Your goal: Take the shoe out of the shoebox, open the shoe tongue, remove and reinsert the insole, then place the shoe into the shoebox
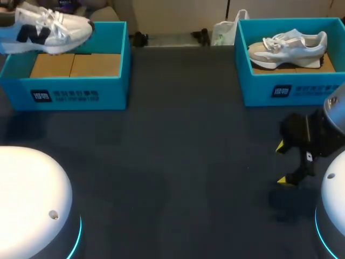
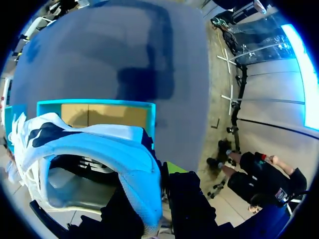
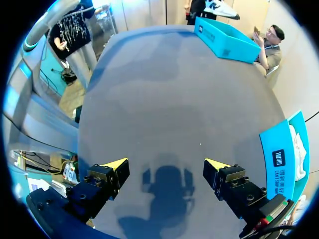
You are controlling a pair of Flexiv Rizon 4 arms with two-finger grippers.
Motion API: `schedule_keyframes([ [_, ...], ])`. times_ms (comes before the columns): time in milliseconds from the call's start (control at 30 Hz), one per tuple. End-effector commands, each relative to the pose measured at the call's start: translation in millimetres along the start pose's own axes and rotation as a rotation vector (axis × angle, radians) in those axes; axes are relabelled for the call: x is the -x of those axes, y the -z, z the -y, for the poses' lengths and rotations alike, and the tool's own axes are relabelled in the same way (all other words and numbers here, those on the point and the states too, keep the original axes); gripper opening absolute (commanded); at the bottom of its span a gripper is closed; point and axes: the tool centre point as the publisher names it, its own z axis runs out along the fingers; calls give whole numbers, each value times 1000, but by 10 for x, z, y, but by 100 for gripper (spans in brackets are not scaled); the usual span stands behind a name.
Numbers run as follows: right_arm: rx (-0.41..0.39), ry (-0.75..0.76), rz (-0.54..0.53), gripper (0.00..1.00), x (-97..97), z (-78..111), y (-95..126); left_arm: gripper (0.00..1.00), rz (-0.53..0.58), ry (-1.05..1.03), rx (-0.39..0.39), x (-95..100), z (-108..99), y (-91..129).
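Observation:
A white shoe (image 1: 49, 28) with a dark side logo hangs above the back of the left blue shoebox (image 1: 70, 91). In the left wrist view my left gripper (image 2: 158, 195) is shut on the heel edge of this shoe (image 2: 99, 149), with the left shoebox (image 2: 94, 110) and its brown floor underneath. A second pale shoe (image 1: 288, 47) lies inside the right blue shoebox (image 1: 291, 89). My right gripper (image 1: 284, 163) stands open well above the table in front of that box, nothing between its fingers (image 3: 115, 166). Beside it is the right shoebox (image 3: 280, 155).
The dark grey table (image 1: 178, 162) stretches between the two boxes. The arms' white rounded bases (image 1: 27, 199) sit at the near corners. In the right wrist view the left shoebox (image 3: 224, 39) lies far ahead across the table.

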Motion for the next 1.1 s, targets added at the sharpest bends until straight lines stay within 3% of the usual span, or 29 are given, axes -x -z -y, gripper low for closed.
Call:
schedule_keyframes([
  [33,-2,0,3,100,-16,4,0,0,-31,13,10,101,16,-241],
  [500,-2,0,3,100,-16,4,0,0,-19,37,-2,89,-19,-273],
  [733,-2,0,3,100,-16,4,0,0,-14,40,-23,264,-202,-442],
  [1100,-2,0,3,100,-16,4,0,0,-49,59,-25,358,-245,-699],
])
